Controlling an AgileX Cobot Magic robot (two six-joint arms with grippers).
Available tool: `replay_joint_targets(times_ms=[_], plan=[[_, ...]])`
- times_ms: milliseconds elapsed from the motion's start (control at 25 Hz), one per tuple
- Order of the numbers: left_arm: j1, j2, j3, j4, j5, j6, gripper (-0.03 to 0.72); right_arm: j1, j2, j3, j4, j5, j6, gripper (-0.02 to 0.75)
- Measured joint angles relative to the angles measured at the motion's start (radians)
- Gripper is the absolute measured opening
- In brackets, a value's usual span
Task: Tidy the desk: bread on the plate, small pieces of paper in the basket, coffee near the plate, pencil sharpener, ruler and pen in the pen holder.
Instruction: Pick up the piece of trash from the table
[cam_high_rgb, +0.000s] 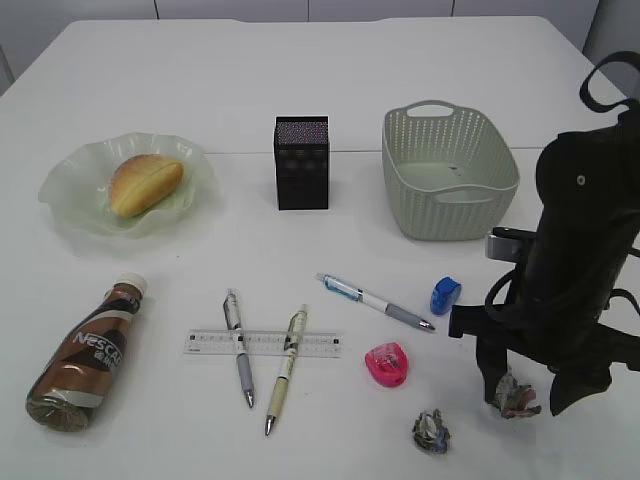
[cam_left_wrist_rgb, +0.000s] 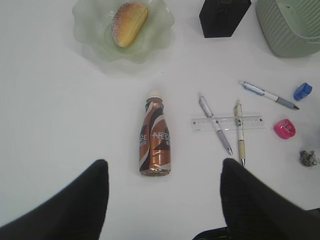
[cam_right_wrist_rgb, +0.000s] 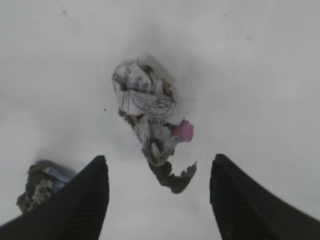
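Observation:
The bread (cam_high_rgb: 145, 183) lies in the green plate (cam_high_rgb: 70, 200) at the left. The coffee (cam_high_rgb: 88, 350) lies on its side at the front left. A clear ruler (cam_high_rgb: 262, 343) sits under two pens (cam_high_rgb: 238, 345); a third pen (cam_high_rgb: 375, 301) is beside a blue sharpener (cam_high_rgb: 445, 295) and a pink sharpener (cam_high_rgb: 387, 363). My right gripper (cam_right_wrist_rgb: 160, 158) hangs open just above a crumpled paper (cam_right_wrist_rgb: 145, 107), one finger on each side of it. A second paper ball (cam_high_rgb: 431, 431) lies to its left. My left gripper (cam_left_wrist_rgb: 165, 162) is open, high above the coffee (cam_left_wrist_rgb: 155, 137).
The black mesh pen holder (cam_high_rgb: 301, 162) stands at mid-table, and the grey-green basket (cam_high_rgb: 450, 170) stands to its right, holding nothing I can see. The right arm (cam_high_rgb: 585, 260) fills the right edge of the exterior view. Bare white desk (cam_high_rgb: 300, 80) stretches behind.

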Motion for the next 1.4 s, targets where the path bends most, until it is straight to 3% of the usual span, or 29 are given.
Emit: replay_joint_targets(times_ms=[1400], plan=[[0.000, 0.000, 0.000, -0.002, 0.000, 0.000, 0.486, 0.002, 0.069, -0.002, -0.051, -0.074, 0.002, 0.463]])
